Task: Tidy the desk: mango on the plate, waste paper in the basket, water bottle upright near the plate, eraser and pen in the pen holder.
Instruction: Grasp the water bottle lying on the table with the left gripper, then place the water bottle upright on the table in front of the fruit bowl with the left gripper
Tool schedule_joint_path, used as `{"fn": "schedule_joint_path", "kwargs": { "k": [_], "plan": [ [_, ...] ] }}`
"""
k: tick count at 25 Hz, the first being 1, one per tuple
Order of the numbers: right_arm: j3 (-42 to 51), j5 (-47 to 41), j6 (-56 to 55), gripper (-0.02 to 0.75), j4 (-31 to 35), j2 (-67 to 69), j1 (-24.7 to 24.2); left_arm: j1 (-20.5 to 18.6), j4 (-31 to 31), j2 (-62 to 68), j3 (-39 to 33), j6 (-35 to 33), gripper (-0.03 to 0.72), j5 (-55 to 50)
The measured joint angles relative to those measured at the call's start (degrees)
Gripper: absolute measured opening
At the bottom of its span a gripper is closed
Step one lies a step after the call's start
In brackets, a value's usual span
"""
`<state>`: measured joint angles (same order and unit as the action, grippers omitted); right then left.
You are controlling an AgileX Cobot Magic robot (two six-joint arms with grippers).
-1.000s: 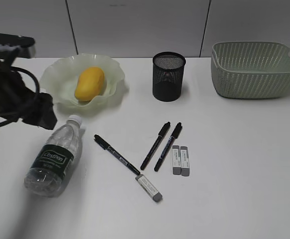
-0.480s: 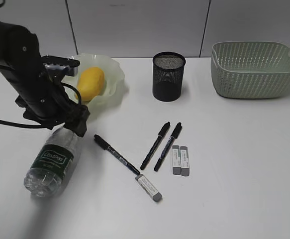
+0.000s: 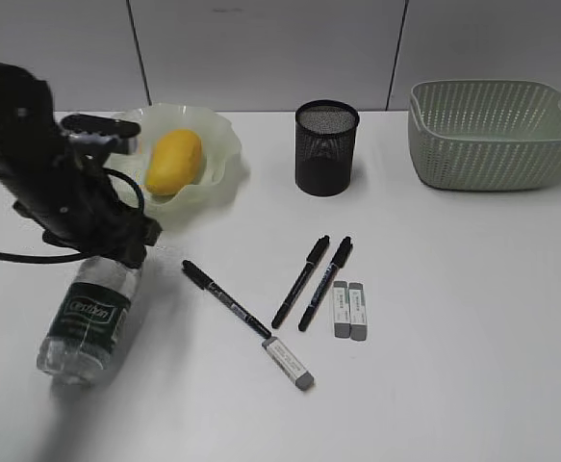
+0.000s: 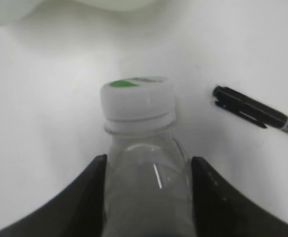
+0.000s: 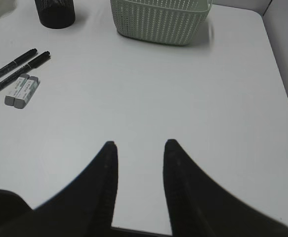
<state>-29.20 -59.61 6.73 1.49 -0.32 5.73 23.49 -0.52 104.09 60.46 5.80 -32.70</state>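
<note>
Desk (image 3: 472,318) is a plain white flat tabletop against a grey panelled wall. Count: three black pens, three grey erasers, one black mesh pen holder (image 3: 326,147), one yellow-orange mango (image 3: 173,161) in the wavy green plate (image 3: 224,144). Left wrist view shows the left gripper (image 4: 146,190) straddling the lying clear water bottle (image 4: 144,148); whether it's squeezing, can't tell. Right gripper (image 5: 139,148) hangs parted.

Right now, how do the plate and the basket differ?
The plate is a shallow translucent dish with a wavy rim; the basket is deep, rectangular and perforated. The plate holds the mango; the basket's visible interior shows nothing inside. The plate sits at the desk's back left, the basket at the back right. Both are pale green.
</note>
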Motion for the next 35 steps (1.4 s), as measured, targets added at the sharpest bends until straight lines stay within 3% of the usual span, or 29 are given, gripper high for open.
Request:
{"fn": "schedule_joint_path", "kwargs": {
  "k": [3, 7, 10, 16, 22, 30, 35],
  "plan": [
    [0.00, 0.00, 0.00, 0.267, 0.00, 0.00, 0.00, 0.00, 0.00, -11.94, -11.61, 0.00, 0.358, 11.60],
    [0.00, 0.00, 0.00, 0.265, 0.00, 0.00, 0.00, -0.11, 0.00, -25.77, -28.46, -0.07, 0.358, 44.03],
    [0.00, 0.00, 0.00, 0.260, 0.00, 0.00, 0.00, -1.17, 0.95, -26.40, -34.30, -2.44, 0.356, 62.77],
    [0.00, 0.00, 0.00, 0.254, 0.00, 0.00, 0.00, -3.65, 1.49, -14.57, -35.74, -5.80, 0.356, 74.23],
    [0.00, 0.00, -0.02, 0.252, 0.00, 0.00, 0.00, -4.13, 1.68, -3.35, -35.85, -5.80, 0.356, 92.07],
    [0.00, 0.00, -0.02, 0.250, -0.05, 0.00, 0.00, -4.18, 4.05, -1.15, -37.11, -5.80, 0.356, 97.55],
    [0.00, 0.00, -0.02, 0.249, -0.22, 0.00, 0.00, -4.18, 6.17, -1.37, -38.84, -5.80, 0.492, 100.04]
  ]
}}
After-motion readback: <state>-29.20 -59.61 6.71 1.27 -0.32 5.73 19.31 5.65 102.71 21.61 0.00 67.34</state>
